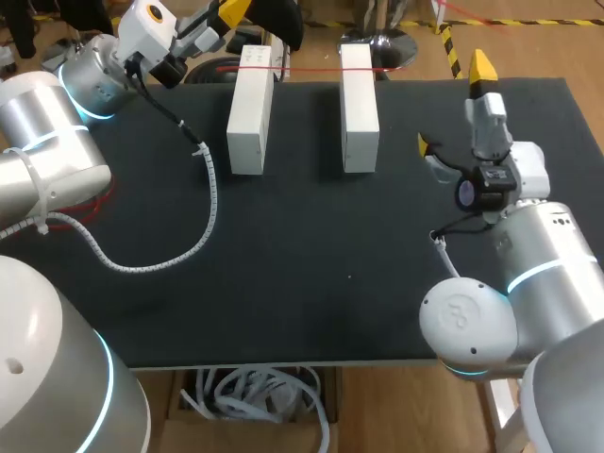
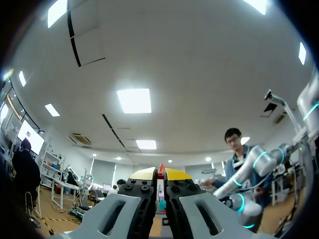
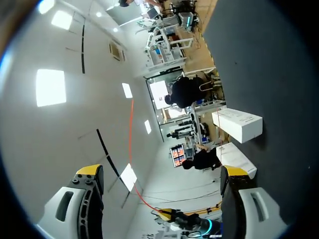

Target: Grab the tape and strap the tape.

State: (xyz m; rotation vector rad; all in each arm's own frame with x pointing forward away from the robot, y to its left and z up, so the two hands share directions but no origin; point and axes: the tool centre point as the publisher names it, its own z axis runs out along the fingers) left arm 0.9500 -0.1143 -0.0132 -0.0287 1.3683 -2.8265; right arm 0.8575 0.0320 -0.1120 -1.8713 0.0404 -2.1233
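Black cloth covers the table (image 1: pixel 311 283), and two white blocks stand on it side by side toward the far edge, the left block (image 1: pixel 249 113) and the right block (image 1: pixel 359 109), both with their long sides running away from me. A cable (image 1: pixel 203 217) in white spiral wrap loops over the near left part of the cloth.

My left gripper (image 1: pixel 231 11) is raised beyond the far left corner, near the left block's far end. In its own wrist view its fingers are pressed together on a small red piece (image 2: pixel 160 171), which I take to be the end of the tape, though it is too thin there to be sure. My right gripper (image 1: pixel 454 106) is spread wide with nothing between its fingers, just to the right of the right block.

The tape (image 1: pixel 311 69) shows as a thin red line lying crosswise over the far ends of both blocks, so its long axis runs left to right, square to the blocks. Its right end stops just past the right block. That end lies to the left of my right gripper and a little farther from me, so I judge the right arm the nearer one for taking it.
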